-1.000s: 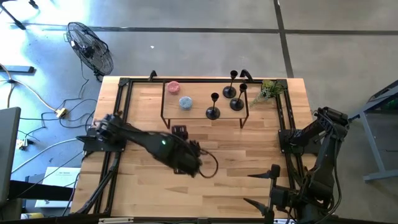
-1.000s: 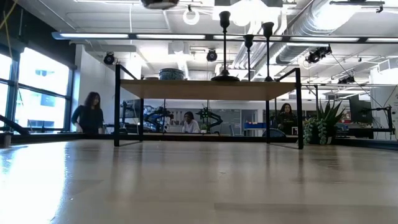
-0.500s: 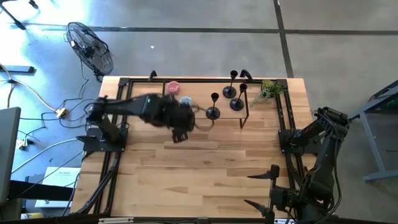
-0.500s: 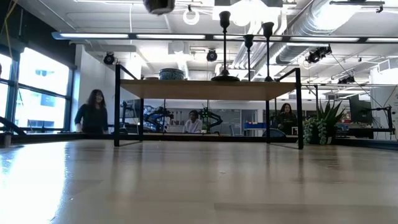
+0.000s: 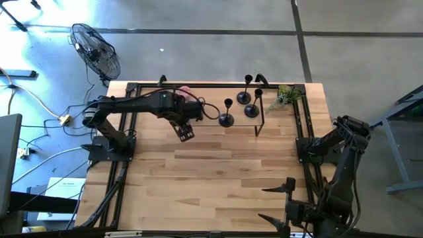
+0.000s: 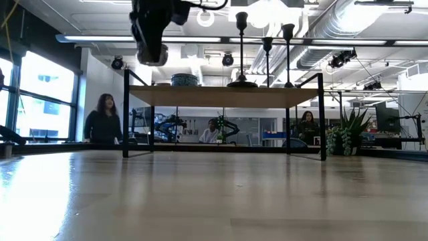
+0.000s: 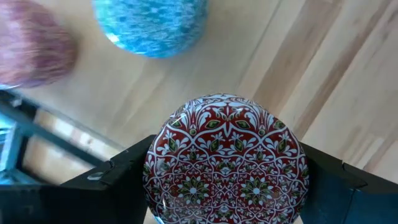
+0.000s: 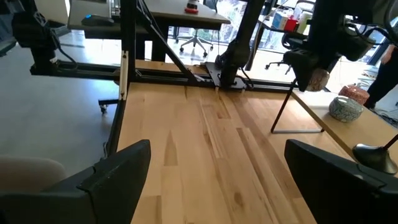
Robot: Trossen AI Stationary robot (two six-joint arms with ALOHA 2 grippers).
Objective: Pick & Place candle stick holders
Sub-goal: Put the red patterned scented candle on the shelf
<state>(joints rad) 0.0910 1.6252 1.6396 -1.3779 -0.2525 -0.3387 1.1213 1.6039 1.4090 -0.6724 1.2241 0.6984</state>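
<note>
Three black candle stick holders (image 5: 226, 119) (image 5: 242, 98) (image 5: 252, 109) stand on their round bases on the right half of a small raised wooden shelf (image 5: 210, 96). They also show in the low view (image 6: 241, 47). My left gripper (image 5: 188, 112) hangs over the shelf's left part, shut on a round red patterned tin (image 7: 227, 163). Below it on the shelf lie a blue round tin (image 7: 149, 25) and a pink one (image 7: 31, 53). My right gripper (image 5: 279, 201) waits open at the table's near right (image 8: 227, 174). My left gripper pinches the red patterned tin by its round side wall (image 7: 154, 171) between its two fingers (image 7: 115, 180), one on each opposite side. The fingers point down from above. The tin sits level with its patterned top facing up, lifted clear above the shelf.
The shelf stands on thin black legs (image 6: 125, 114) at the table's far side. A potted plant (image 5: 285, 96) stands at its right end. Black frame rails (image 5: 125, 132) run along the table's left and right edges. People (image 6: 103, 120) move in the room behind.
My left gripper has swung from the table's near middle toward the far edge and now hangs over the left part of the shelf. The candle stick holders have stayed where they were.
</note>
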